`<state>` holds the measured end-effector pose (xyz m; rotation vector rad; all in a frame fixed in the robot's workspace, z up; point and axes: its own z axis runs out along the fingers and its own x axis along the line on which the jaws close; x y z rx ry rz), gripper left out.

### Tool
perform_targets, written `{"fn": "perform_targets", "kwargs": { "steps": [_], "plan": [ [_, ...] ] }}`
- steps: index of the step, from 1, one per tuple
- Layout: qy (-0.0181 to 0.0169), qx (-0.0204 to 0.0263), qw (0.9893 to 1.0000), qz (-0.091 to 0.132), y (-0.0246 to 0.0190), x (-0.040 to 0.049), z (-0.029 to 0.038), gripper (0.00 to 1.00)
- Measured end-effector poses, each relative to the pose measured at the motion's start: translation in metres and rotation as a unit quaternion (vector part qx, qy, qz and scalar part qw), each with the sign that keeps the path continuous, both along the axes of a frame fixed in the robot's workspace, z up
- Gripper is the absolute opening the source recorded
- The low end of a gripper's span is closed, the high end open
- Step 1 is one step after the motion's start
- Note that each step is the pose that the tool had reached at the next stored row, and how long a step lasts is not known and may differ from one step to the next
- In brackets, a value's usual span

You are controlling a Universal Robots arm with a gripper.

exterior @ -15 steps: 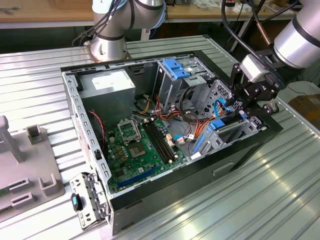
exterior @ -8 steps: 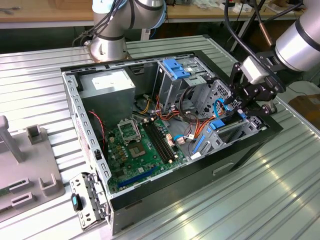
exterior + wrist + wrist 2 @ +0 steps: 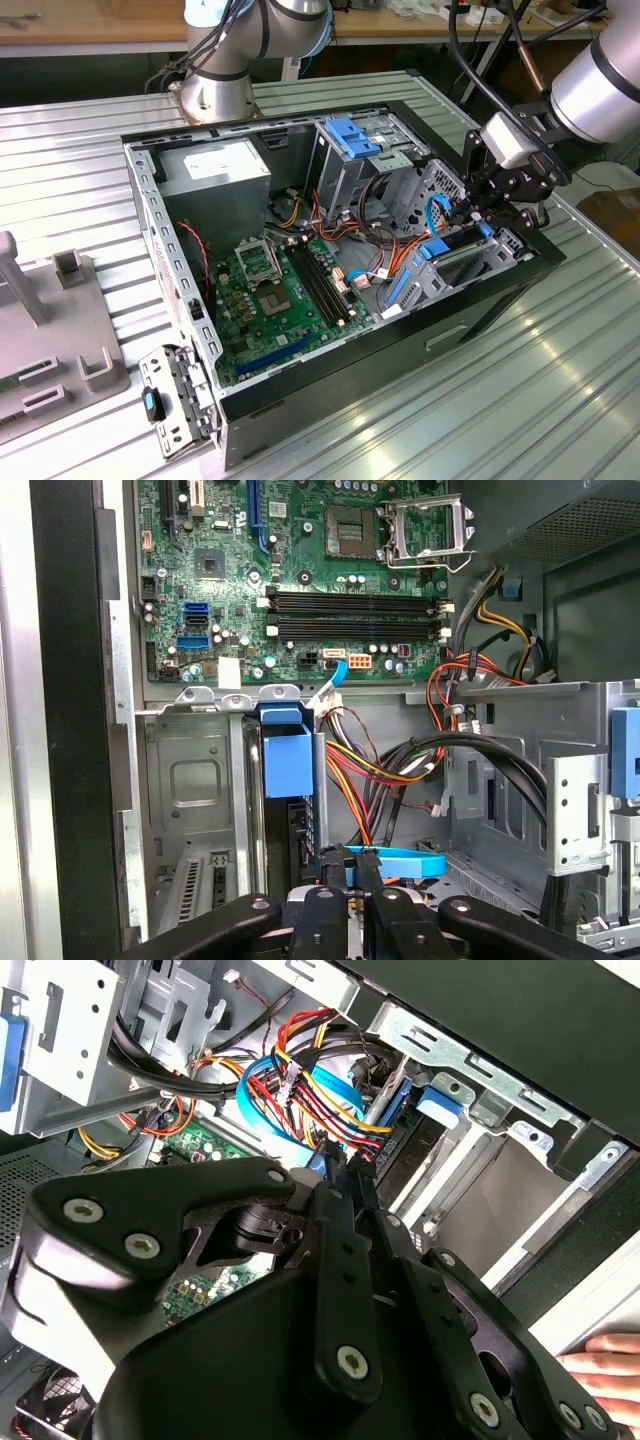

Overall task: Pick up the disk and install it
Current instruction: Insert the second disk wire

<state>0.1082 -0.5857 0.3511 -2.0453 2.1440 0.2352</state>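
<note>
Gripper [image 3: 487, 222] closed at the light-blue cable beside the disk [image 3: 385, 864], at the computer case's [image 3: 330, 385] drive-bay corner; nearby cables [image 3: 390, 770] could snag, causing misalignment.

The hand [image 3: 487, 216] hides part of the disk [image 3: 452, 247].

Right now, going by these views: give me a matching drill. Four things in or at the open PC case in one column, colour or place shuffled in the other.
Things:
1. motherboard
2. power supply box
3. drive cage top
4. gripper

Descriptions:
a. black, at the edge of the case on the exterior view's right
b. green, flat on the case floor
c. blue plastic
d. grey with a white sticker, far corner on the exterior view's left

Pairs: 1-b, 2-d, 3-c, 4-a
</note>
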Motion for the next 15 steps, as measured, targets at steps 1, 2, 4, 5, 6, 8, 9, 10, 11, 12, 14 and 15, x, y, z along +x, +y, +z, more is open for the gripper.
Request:
{"fn": "perform_targets", "kwargs": {
  "steps": [1, 2, 4, 5, 6, 8, 9, 10, 11, 12, 14, 15],
  "plan": [
    [0.0, 0.0, 1.0, 0.0, 0.0, 0.0, 0.0, 0.16],
    [0.0, 0.0, 1.0, 0.0, 0.0, 0.0, 0.0, 0.16],
    [0.0, 0.0, 1.0, 0.0, 0.0, 0.0, 0.0, 0.16],
    [0.0, -0.0056, 1.0, 0.0, 0.0001, -0.0001, 0.0, 0.16],
    [0.0, -0.0081, 1.0, 0.0, 0.0007, -0.0007, 0.0, 0.16],
    [0.0, -0.0094, 1.0, 0.0, 0.0022, -0.0031, 0.0, 0.16],
    [0.0, -0.0114, 0.9999, 0.0, 0.0027, -0.0038, 0.0, 0.16],
    [0.0, -0.0157, 0.9999, 0.0, 0.0031, -0.0045, 0.0001, 0.16],
    [0.0, -0.0242, 0.9997, 0.0, 0.0039, -0.0051, 0.0002, 0.16],
    [-0.0002, -0.0335, 0.9994, 0.0, 0.0062, -0.0054, 0.0011, 0.16],
    [-0.0005, -0.048, 0.9988, 0.008, 0.0088, -0.0055, 0.0019, 0.16],
    [-0.0006, -0.0485, 0.9988, 0.01, 0.0088, -0.0055, 0.0019, 0.16]
  ]
}}
